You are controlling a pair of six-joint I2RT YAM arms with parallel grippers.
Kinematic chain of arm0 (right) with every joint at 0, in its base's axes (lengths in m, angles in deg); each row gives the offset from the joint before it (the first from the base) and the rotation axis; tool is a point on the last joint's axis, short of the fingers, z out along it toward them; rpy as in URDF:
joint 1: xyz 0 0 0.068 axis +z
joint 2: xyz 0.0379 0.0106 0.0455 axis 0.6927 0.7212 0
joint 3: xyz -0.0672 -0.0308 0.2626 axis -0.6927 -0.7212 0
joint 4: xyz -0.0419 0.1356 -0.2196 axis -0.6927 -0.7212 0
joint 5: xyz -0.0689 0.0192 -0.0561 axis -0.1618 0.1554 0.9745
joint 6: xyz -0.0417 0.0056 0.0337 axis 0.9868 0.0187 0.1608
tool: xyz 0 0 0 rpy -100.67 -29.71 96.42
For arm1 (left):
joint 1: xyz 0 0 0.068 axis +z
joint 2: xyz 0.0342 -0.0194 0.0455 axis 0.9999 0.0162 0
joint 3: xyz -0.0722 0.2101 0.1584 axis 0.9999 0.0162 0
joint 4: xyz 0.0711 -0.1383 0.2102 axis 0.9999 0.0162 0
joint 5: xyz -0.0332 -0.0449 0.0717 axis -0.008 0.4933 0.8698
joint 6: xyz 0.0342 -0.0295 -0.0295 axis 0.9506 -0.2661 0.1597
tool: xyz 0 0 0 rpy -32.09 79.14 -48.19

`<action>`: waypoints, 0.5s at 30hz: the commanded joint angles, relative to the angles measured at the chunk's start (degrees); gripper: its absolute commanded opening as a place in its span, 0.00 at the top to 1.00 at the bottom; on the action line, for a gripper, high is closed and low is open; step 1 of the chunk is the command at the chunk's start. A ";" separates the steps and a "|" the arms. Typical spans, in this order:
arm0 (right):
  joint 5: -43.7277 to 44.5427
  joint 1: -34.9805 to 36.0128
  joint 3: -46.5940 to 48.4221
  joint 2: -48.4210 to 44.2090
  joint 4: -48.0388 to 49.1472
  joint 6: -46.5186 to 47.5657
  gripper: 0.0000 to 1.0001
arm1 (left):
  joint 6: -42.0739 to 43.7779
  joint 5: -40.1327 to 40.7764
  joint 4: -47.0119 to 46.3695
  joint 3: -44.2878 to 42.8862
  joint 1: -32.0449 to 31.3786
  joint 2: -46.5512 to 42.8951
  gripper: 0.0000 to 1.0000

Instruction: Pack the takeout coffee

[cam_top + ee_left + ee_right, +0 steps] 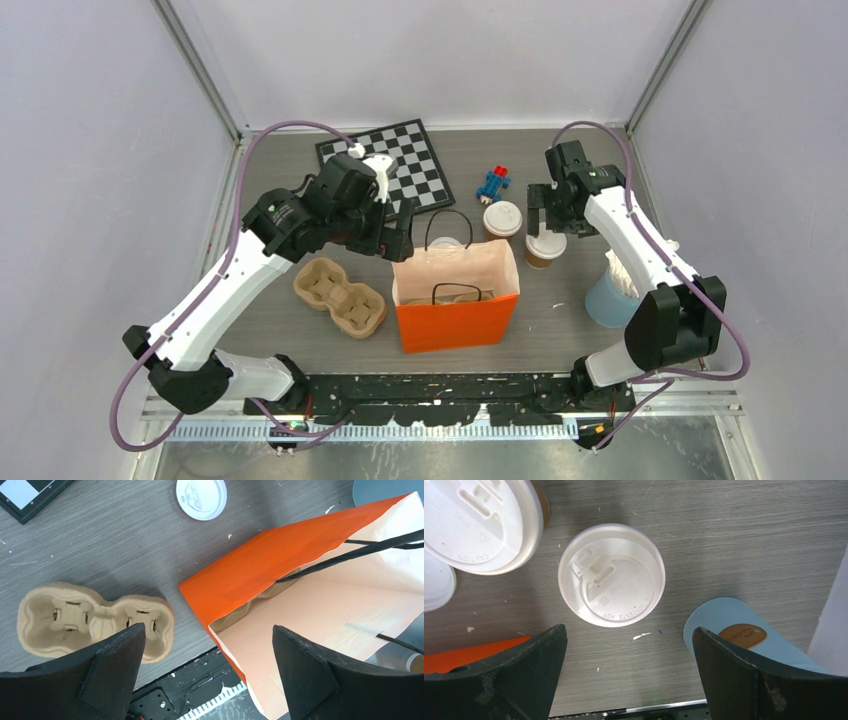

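Note:
Two takeout coffee cups of brown paper with white lids stand behind and right of the orange paper bag (455, 322): one (545, 247) under my right gripper, one (503, 219) further back; a loose white lid lies behind the bag. In the right wrist view the first cup's lid (611, 575) lies just beyond my open, empty right gripper (629, 629), with the second cup (479, 525) at top left. My left gripper (207, 630) is open and empty, above the bag's left edge (280, 555). In the top view the left gripper (398, 238) and the right gripper (547, 212) hover.
A tan pulp cup tray (340, 295) lies left of the bag; it also shows in the left wrist view (95, 620). A tan moulded shape (240, 615) sits inside the bag. A pale blue tumbler (610, 295) stands at right. A chessboard (400, 165) and a blue toy (492, 183) are at the back.

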 commanded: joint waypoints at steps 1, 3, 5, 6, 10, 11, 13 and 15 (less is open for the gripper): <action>-6.55 -1.87 -2.50 -0.74 3.69 7.25 0.00 | -0.45 -0.97 1.45 -0.40 0.17 -1.21 0.00; -8.78 -2.15 -3.78 -0.49 5.42 9.32 0.00 | -0.31 -0.97 1.45 -0.20 0.17 -1.44 0.00; -9.61 -2.43 -4.61 -0.44 7.03 9.86 0.00 | 0.03 -4.12 0.82 0.27 0.17 -1.63 0.00; -10.64 -2.53 -4.85 -0.42 7.84 10.22 0.01 | 0.17 -4.80 0.72 0.42 0.17 -1.71 0.00; -10.38 -2.58 -4.96 0.24 10.44 10.82 0.00 | 0.42 -5.46 0.45 0.49 0.17 -1.86 0.04; -9.67 -2.62 -4.61 0.74 10.39 10.96 0.00 | 0.50 -5.51 0.39 0.45 0.17 -1.94 0.05; -8.69 -2.64 -3.90 1.65 10.40 11.21 0.00 | 0.52 -5.34 0.09 0.59 0.13 -2.12 0.07; -8.43 -2.61 -3.94 2.05 11.45 11.76 0.00 | 0.49 -5.04 -0.04 0.89 0.17 -2.48 0.07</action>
